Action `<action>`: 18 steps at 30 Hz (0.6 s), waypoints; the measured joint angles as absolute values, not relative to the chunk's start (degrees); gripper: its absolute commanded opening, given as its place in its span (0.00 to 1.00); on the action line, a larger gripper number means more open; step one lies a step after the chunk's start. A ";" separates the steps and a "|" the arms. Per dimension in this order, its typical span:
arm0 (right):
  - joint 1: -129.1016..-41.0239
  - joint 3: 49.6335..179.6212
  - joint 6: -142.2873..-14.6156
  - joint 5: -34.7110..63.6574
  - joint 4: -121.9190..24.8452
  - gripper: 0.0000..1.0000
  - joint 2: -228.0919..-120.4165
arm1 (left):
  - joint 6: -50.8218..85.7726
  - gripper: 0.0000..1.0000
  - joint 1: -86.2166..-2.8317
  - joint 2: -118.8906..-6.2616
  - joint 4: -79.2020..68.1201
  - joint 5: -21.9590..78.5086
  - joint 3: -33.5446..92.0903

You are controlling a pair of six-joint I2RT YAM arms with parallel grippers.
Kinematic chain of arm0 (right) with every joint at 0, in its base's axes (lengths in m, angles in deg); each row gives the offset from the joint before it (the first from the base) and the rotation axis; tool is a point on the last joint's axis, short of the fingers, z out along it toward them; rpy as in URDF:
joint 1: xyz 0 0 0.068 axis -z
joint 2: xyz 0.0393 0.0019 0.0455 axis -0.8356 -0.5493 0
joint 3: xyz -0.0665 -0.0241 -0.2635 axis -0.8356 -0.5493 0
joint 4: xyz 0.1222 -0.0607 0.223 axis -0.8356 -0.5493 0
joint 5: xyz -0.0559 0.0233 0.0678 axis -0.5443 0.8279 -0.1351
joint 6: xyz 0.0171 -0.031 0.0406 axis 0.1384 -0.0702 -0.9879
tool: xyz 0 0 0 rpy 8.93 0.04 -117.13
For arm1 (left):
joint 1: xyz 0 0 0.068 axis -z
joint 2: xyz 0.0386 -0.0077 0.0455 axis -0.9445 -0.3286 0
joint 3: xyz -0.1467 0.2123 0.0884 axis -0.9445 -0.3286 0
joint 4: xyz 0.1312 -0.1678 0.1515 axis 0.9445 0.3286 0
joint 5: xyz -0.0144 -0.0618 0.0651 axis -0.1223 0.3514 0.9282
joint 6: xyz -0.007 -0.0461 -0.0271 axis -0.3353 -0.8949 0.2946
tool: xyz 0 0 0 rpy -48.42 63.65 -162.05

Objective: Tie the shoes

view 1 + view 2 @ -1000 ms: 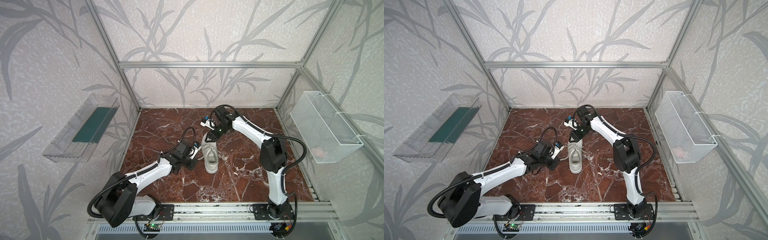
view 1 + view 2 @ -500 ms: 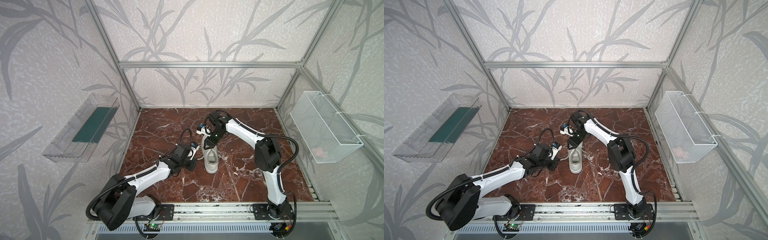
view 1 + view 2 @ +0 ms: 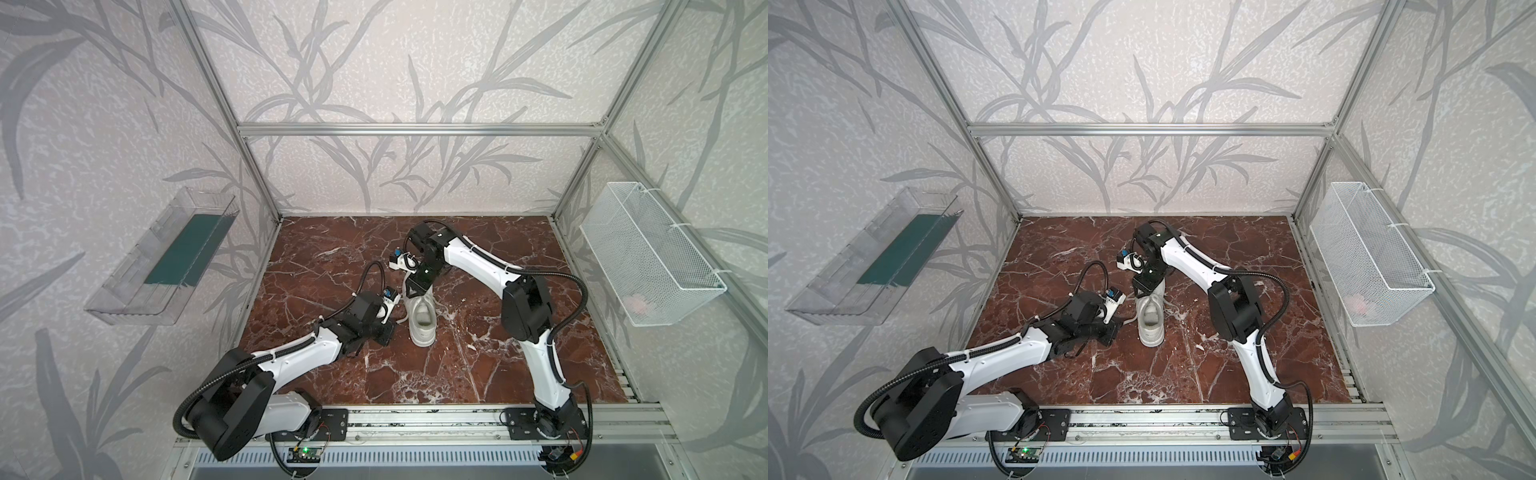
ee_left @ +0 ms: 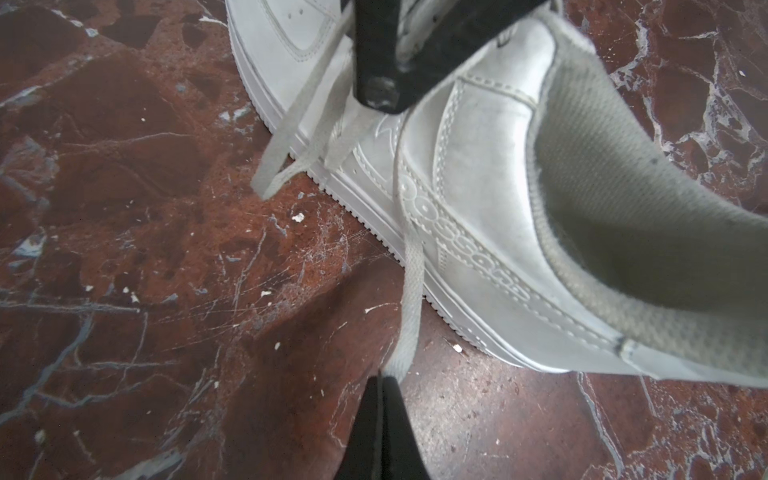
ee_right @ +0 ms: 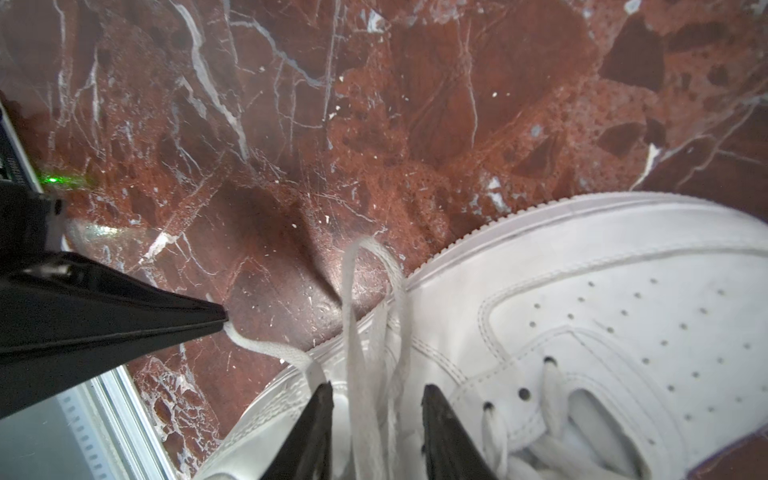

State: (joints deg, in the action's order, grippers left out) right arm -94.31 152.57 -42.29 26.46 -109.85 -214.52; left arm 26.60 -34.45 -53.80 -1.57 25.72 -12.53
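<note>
Surroundings: a clear tray [image 3: 162,257] with a green liner hangs on the left wall and a white wire basket [image 3: 648,257] on the right wall, both well apart from the arms.
Desk: a red-brown marble desk [image 3: 478,374] with white veins.
Sneaker: the white sneaker [image 3: 422,320] stands on its sole near the desk's middle, toe far, heel opening near.
In the way: in both top views the right hand [image 3: 415,286] covers the sneaker's far half and hides the lacing. In the left wrist view its black fingers block the eyelets.
Right wrist view alone: the right hand is spread above the lacing. A lace loop [image 5: 349,316] runs between its fingers, with a gap on either side, and hangs over the sneaker's left side onto the desk.
Left wrist view alone: a lace strand [image 4: 411,266] runs down the sneaker's left side and over the sole edge into the left hand [image 4: 384,380].
Left hand: pressed together, pinching that strand's end, low over the desk just left of the sneaker.
Top views: too small to show how either hand's fingers stand.
</note>
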 measured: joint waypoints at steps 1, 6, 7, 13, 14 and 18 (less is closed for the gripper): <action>-94.33 153.05 -42.40 26.22 -110.12 0.37 -215.00 | 26.49 0.00 -34.30 -53.80 -1.83 25.70 -12.84; -94.53 155.19 -43.15 26.09 -111.45 0.37 -216.40 | 26.33 0.00 -33.73 -53.80 -2.29 25.70 -13.73; -94.53 155.33 -43.21 26.09 -111.60 0.36 -216.40 | 26.33 0.00 -33.69 -53.77 -2.29 25.72 -13.82; -94.63 155.35 -43.58 25.55 -111.71 0.32 -216.53 | 26.33 0.00 -33.30 -53.77 -2.29 25.72 -14.13; -94.70 155.41 -43.58 25.33 -111.80 0.31 -216.53 | 26.31 0.00 -33.17 -53.77 -2.32 25.70 -14.22; -95.05 155.65 -43.39 24.23 -112.04 0.28 -216.56 | 26.33 0.00 -32.84 -53.77 -2.56 25.72 -14.76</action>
